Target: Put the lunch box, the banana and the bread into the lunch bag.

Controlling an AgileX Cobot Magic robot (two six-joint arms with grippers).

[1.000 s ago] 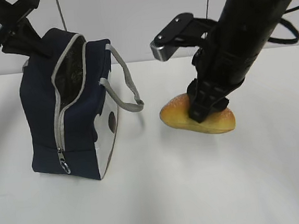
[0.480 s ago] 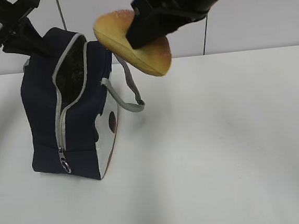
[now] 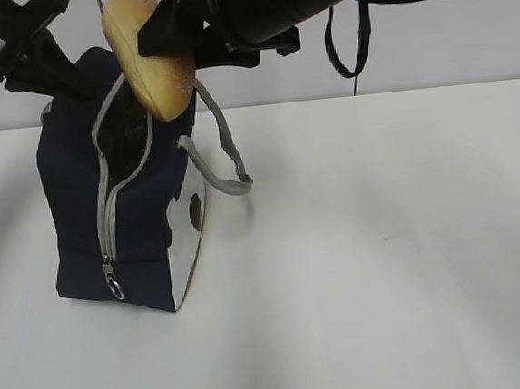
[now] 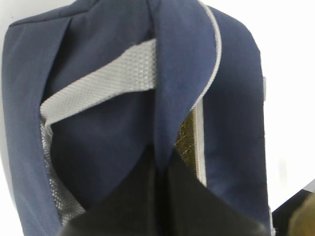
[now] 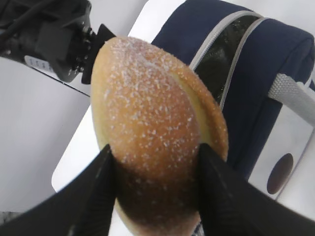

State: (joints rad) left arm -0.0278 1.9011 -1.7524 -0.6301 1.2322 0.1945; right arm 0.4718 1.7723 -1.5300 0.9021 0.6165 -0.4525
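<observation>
Bread clamped between the right gripper's jaws, held in the air just above the bag's unzipped mouth (bag upright on the table), bag's top edge pinched up by the closed left gripper.

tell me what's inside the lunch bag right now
Through the open zipper of the lunch bag only dark, shiny lining shows. The lower interior is hidden by its fabric walls. The bread is above the opening, held in the right gripper.

Under me lies a plain white desk, with a pale wall behind it.
</observation>
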